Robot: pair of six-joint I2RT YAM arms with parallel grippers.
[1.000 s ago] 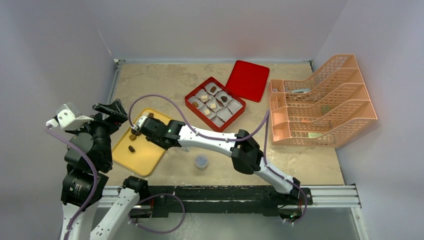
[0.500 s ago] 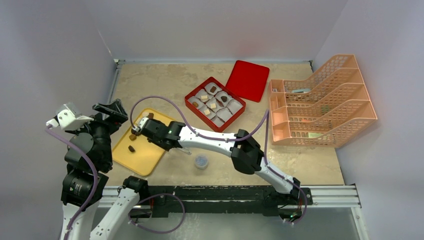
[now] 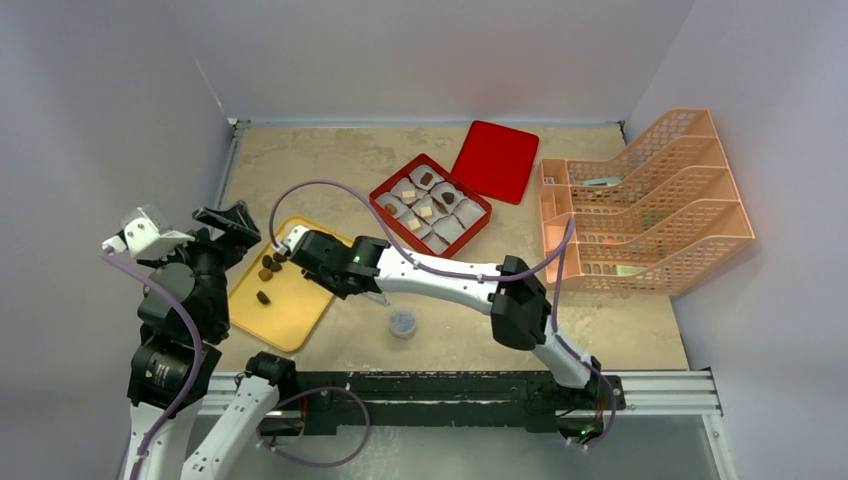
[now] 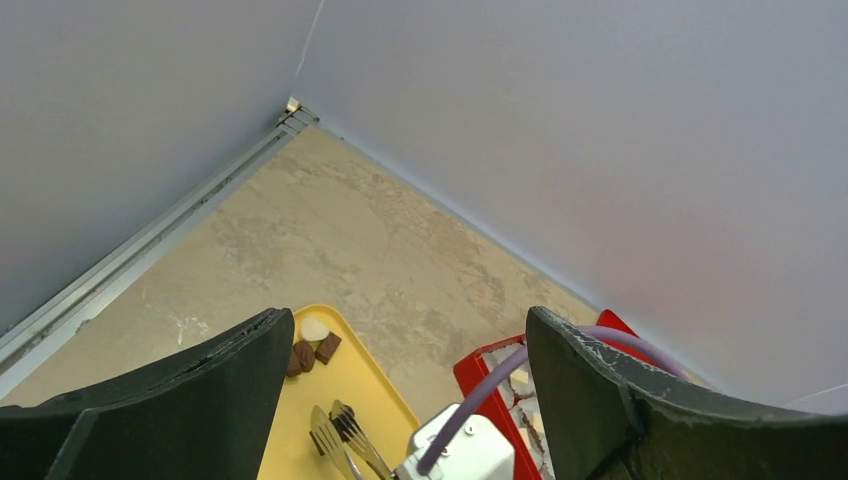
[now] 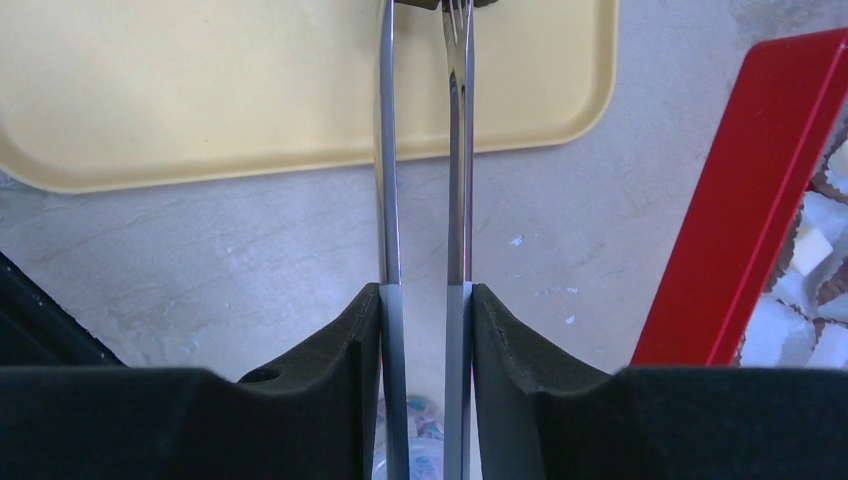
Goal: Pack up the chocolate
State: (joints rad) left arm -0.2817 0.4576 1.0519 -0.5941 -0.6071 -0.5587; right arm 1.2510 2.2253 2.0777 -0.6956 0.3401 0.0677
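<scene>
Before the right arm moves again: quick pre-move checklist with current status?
1. Grip: right gripper clamped on the tongs: ok.
2. Tong tips over the yellow tray: ok.
3. A piece caught between the tips: cannot tell. The wrist view cuts them off and they are too small from above.
4. Target: red box open, lid lying beside it: ok.
5. Other arm: left gripper open, empty, clear of the tongs: ok.
6. Tray emptied: not ok, loose chocolate lies on it.
</scene>
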